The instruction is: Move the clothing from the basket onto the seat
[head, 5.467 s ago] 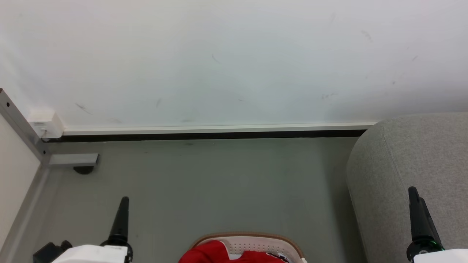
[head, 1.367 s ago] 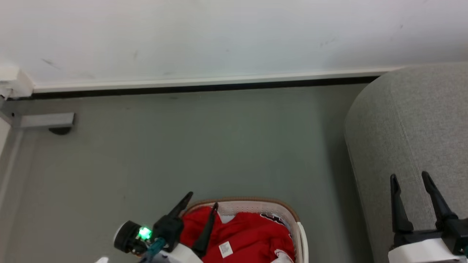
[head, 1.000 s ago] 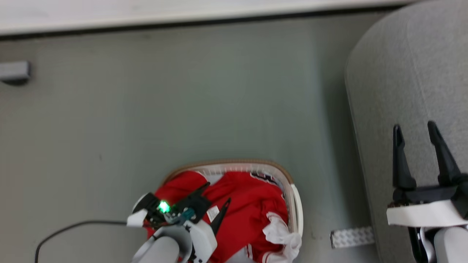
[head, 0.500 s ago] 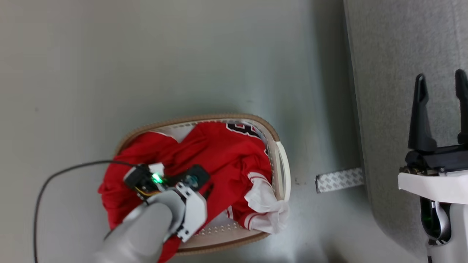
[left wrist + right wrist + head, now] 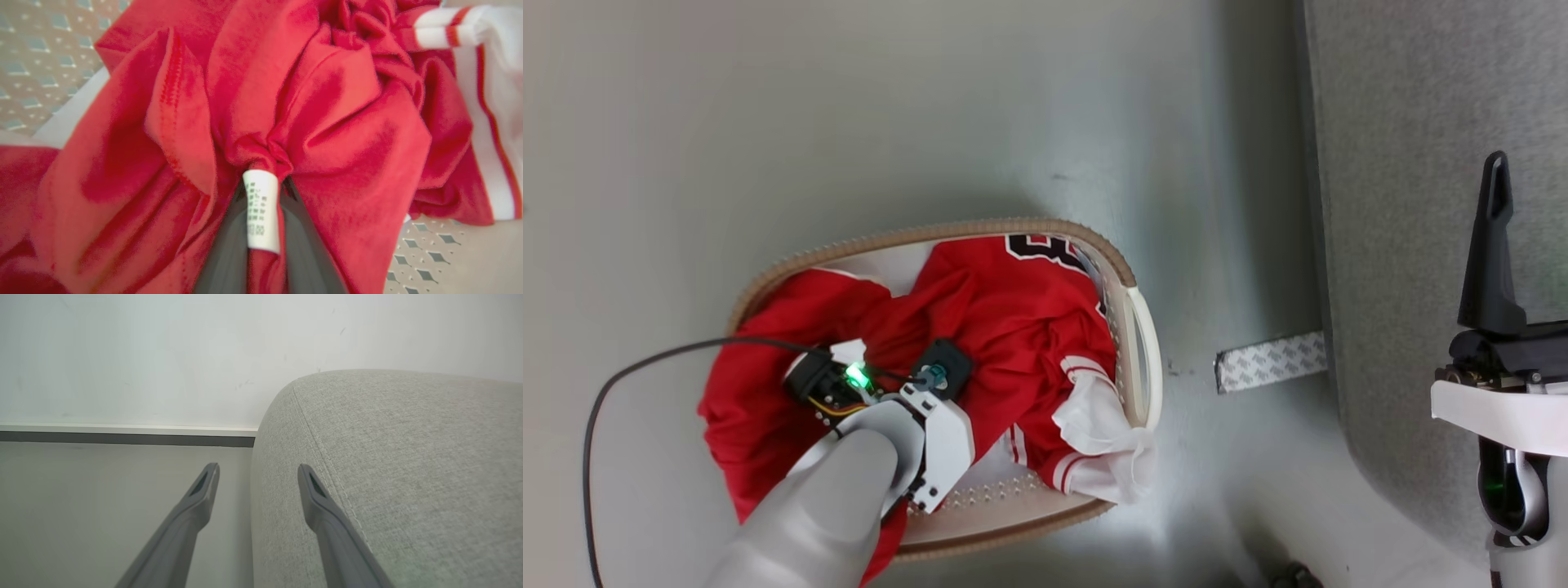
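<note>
Presently observed left claw pinching red clothing inside basket; noted right claw spread wide by seat edge.

The head view looks almost straight down on the floor from well above, with the basket below centre and the seat along its right edge. The left wrist view sits very close, right up against the clothing, facing along the left end effector into the basket, whose holed wall shows at the corners. It shares fabric and basket with the head view. The right wrist view looks low and level along the right end effector toward the wall — seat and floor are common to it and the head view.
</note>
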